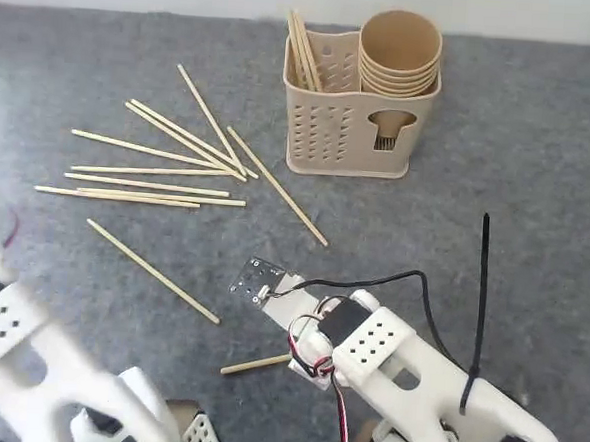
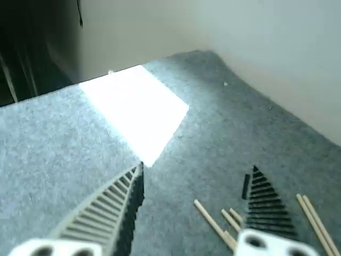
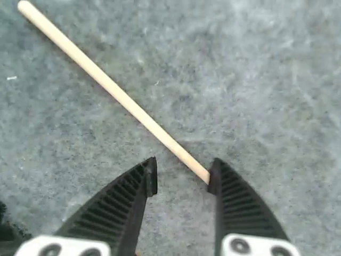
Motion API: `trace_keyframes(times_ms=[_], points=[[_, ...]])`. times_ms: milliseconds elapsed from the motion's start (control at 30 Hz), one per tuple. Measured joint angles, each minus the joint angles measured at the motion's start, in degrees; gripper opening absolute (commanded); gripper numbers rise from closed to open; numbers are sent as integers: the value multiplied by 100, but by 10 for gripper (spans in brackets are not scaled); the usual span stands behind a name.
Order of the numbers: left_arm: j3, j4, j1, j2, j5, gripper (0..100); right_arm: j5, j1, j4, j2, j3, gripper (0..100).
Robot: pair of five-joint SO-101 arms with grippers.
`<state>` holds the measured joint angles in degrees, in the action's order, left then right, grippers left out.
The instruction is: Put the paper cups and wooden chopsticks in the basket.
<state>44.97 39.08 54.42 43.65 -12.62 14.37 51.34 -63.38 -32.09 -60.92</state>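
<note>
Nearest: right gripper (image 3: 184, 176) released, jaws spread low over the grey felt mat (image 3: 266, 64). A single chopstick (image 3: 112, 88) lies flat, its end touching one jaw's tip. It sits at 6 o'clock on the table, beside the right arm (image 1: 373, 341).

The left gripper (image 2: 197, 170) is released and holds nothing. Loose stick ends (image 2: 216, 226) lie near one finger.

Scattered chopsticks (image 1: 148, 172) lie at 9 to 10 o'clock. One long stick (image 1: 277, 187) lies diagonally just off the basket (image 1: 345, 144).

The basket stands upright at 12 o'clock. Stacked paper cups (image 1: 399, 52) fill one compartment, and leaning chopsticks (image 1: 303, 49) fill the other.
</note>
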Motion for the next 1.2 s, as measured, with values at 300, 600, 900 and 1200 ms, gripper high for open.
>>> trace_keyframes(times_ms=[300,600,900,1200], points=[[2760,-1407,44,-9,0,287,79,0,668,0,-413,193],[3807,-2233,-158,-9,-18,287,580,-360,1143,396,-404,80],[3464,-1336,-343,-9,-18,287,633,-396,1152,1266,88,73],[3068,-404,-501,-9,-18,287,633,-149,738,686,-97,76]])
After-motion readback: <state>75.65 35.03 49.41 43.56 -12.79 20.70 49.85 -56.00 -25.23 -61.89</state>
